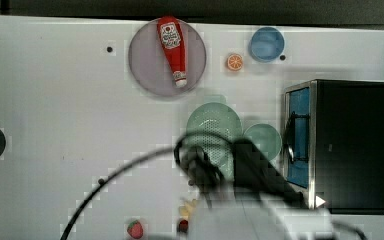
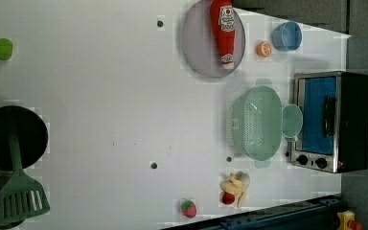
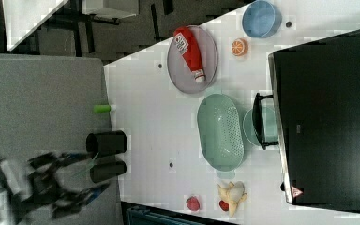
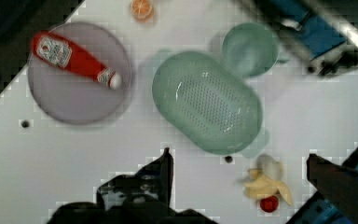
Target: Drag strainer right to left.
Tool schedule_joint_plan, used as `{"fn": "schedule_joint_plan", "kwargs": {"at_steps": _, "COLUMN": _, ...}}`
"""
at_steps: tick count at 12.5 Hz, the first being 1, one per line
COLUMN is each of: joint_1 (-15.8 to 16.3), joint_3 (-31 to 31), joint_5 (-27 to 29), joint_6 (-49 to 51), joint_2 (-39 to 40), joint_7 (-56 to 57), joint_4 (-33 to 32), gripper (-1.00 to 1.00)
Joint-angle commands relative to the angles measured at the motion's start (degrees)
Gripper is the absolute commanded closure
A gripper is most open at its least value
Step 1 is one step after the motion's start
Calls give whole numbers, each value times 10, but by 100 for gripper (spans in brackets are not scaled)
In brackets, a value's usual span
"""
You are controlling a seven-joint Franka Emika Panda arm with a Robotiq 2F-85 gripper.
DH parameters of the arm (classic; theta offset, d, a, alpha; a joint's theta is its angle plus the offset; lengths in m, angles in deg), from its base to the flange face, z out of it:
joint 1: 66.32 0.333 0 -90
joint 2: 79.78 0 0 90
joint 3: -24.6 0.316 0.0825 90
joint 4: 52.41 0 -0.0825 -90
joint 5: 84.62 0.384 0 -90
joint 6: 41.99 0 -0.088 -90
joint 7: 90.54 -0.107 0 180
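The strainer (image 1: 212,125) is a pale mint-green oval colander with a dotted bottom. It rests on the white table (image 1: 55,125) just to the top view's left of the toaster oven (image 1: 350,145). It is also seen in the left view as the strainer (image 2: 256,122), in the right view as the strainer (image 3: 220,131) and in the wrist view as the strainer (image 4: 206,100). My gripper (image 4: 240,163) hangs above the table beside the strainer's end, near a banana toy (image 4: 265,184). Its dark fingers (image 4: 165,170) stand wide apart, open, with nothing held. In the top view the gripper (image 1: 202,170) covers part of the strainer's near end.
A small round mint cup (image 1: 263,141) sits between the strainer and the oven. A grey plate (image 1: 147,65) carries a ketchup bottle (image 1: 172,47). An orange slice (image 1: 234,62), a blue bowl (image 1: 267,43), a strawberry (image 2: 188,208), black pots (image 2: 12,139), a green spatula (image 2: 21,196) and a lime (image 2: 1,49) lie around.
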Motion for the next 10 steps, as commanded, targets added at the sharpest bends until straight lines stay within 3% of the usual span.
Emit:
{"fn": "schedule_joint_plan", "kwargs": {"at_steps": 1, "joint_1": -2, "joint_3": 11, "joint_5": -2, "joint_6": -95, "joint_2": 118, "joint_7": -91, "joint_4": -109, "gripper": -100}}
{"fn": "schedule_joint_plan", "kwargs": {"at_steps": 6, "joint_1": -3, "joint_3": 12, "joint_5": -2, "joint_6": -352, "joint_2": 261, "joint_7": -270, "joint_4": -185, "gripper": -100}}
{"fn": "schedule_joint_plan", "kwargs": {"at_steps": 10, "joint_1": -3, "joint_3": 12, "joint_5": -2, "joint_6": -473, "joint_2": 359, "joint_7": -390, "joint_4": -202, "gripper": -100}}
